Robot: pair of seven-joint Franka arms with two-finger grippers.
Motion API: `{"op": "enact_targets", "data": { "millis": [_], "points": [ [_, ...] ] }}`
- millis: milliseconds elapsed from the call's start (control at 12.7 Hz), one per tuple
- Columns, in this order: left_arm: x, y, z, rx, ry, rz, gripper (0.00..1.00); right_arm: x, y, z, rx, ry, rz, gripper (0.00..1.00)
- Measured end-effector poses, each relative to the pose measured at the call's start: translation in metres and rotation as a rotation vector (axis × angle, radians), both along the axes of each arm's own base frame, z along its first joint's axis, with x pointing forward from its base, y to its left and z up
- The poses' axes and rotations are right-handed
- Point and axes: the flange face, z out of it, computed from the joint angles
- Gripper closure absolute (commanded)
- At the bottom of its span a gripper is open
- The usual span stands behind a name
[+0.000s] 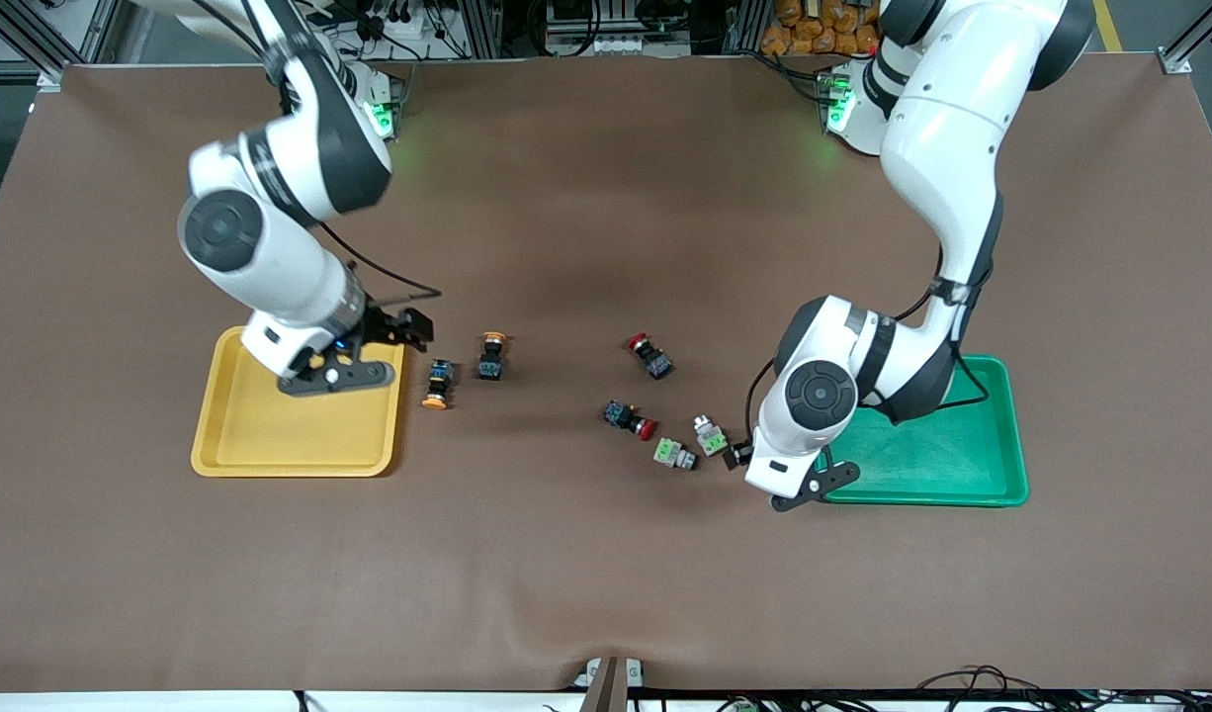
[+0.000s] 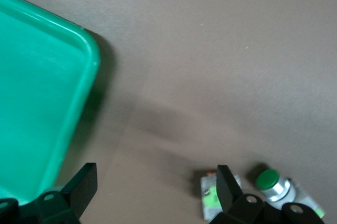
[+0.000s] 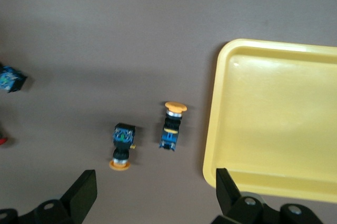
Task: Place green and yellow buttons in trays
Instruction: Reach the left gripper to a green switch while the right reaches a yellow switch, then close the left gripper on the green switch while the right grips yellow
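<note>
Two black-bodied buttons with orange-yellow caps [image 1: 436,384] [image 1: 491,356] lie on the table beside the mustard yellow tray [image 1: 270,445]. My right gripper [image 1: 415,329] is open and empty, over that tray's edge closest to them. In the right wrist view they [image 3: 122,146] [image 3: 171,125] lie past my open right gripper [image 3: 155,187], next to the tray [image 3: 274,118]. Two pale grey buttons with green caps [image 1: 675,454] [image 1: 710,435] lie beside the green tray [image 1: 962,465]. My left gripper [image 1: 738,455] is open and empty, low between them and that tray. In the left wrist view one finger of my gripper [image 2: 155,182] partly hides one button [image 2: 209,200]; the second button [image 2: 271,182] lies beside it, and the tray [image 2: 42,103] is at the other finger.
Two black-bodied switches with red caps [image 1: 650,356] [image 1: 631,417] lie mid-table between the two groups of buttons. Parts of both show at the edge of the right wrist view [image 3: 10,79]. Both trays hold nothing. The brown mat [image 1: 606,574] covers the whole table.
</note>
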Motion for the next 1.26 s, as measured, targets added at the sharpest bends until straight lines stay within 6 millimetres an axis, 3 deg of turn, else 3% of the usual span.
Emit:
{"op": "enact_targets", "data": {
  "millis": [237, 395, 869, 1107, 1265],
  "points": [
    [-0.017, -0.032, -0.008, 0.0, 0.005, 0.006, 0.0, 0.002, -0.002, -0.042, 0.006, -0.033, -0.01, 0.0],
    [-0.025, -0.052, -0.011, -0.006, -0.008, 0.059, 0.0, -0.007, -0.006, -0.077, 0.011, -0.061, -0.015, 0.0],
    [-0.021, -0.105, 0.026, -0.184, -0.193, 0.365, 0.0, -0.027, -0.009, -0.142, 0.011, -0.091, -0.014, 0.0],
    [-0.024, -0.124, 0.005, -0.277, -0.239, 0.543, 0.0, -0.025, -0.01, -0.182, 0.015, -0.121, -0.019, 0.0],
    [-0.022, -0.121, -0.009, -0.3, -0.238, 0.686, 0.0, -0.027, -0.009, -0.2, 0.013, -0.122, -0.018, 0.0]
  ]
}}
